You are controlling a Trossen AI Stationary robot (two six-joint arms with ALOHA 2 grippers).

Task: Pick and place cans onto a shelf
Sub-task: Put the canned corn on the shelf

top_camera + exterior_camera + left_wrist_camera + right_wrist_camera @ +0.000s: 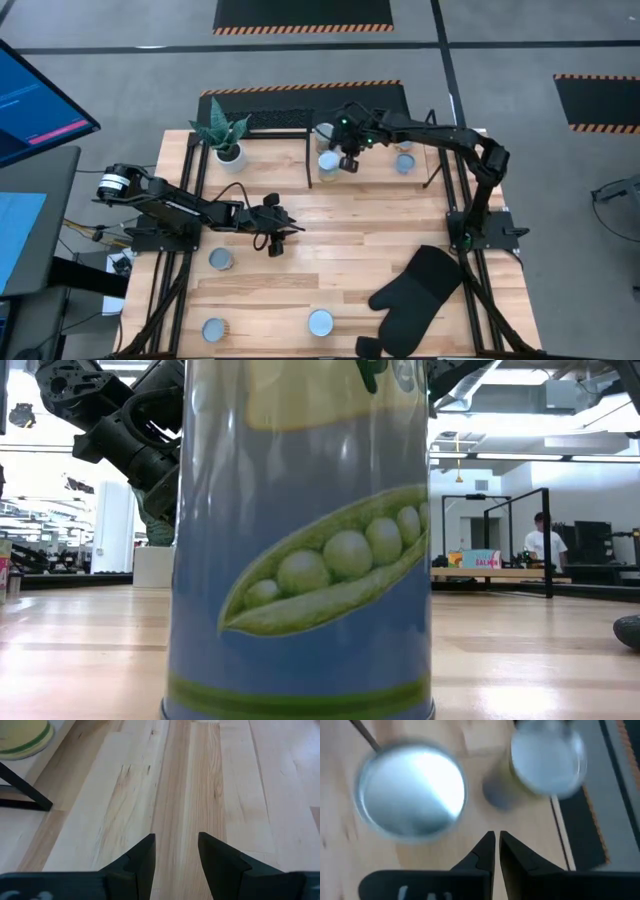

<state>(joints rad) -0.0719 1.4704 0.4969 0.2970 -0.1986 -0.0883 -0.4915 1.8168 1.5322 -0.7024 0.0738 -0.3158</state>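
The wooden table (380, 240) is seen from above, with both dark arms reaching in over it. At its far edge stands the shelf (290, 122), a low wooden board on thin black legs. A black oven mitt (412, 290) lies on the near right part of the table, and a potted plant (228, 140) stands at the far left, just beside the shelf.

Seven cans are counted in the high view. Two stand together at the shelf's left end, one (325, 133) farther back and one (329, 162) nearer, and two more stand apart to their right. Three more are spread over the near half: one (220, 260) left of centre, one (213, 329) at the near left, and one (320, 322) at the near middle. In the low view, a can with a pea-pod label (300, 540) fills most of the picture.

The right hand (348, 160) is held above the table just beside the two cans at the shelf's left end, with its fingers almost closed on nothing; both round tops are seen just ahead of it in the right wrist view. The left hand (273, 240) is held over bare wood near the table's middle, its fingers parted and empty.
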